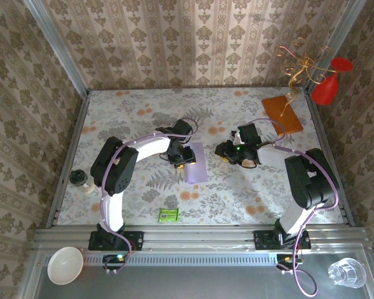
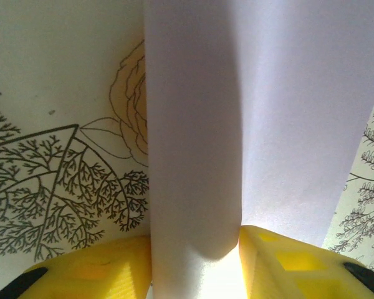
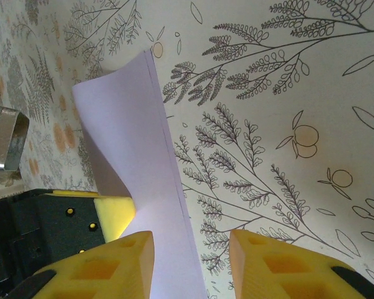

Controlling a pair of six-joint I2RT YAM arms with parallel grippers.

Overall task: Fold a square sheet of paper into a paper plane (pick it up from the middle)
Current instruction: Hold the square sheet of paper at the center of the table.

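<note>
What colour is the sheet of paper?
Pale lavender paper, plain and unmarked; the left wrist view shows it best.

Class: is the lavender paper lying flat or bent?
Bent: the paper rises in a fold between the left hand's open fingers.

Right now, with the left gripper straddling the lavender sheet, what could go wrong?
The left gripper is part open around a raised bulge of the square sheet of paper, so it may press in a stray crease. The right gripper stands open at the sheet's edge; closing there and pulling could tear or skew the thin paper.
</note>
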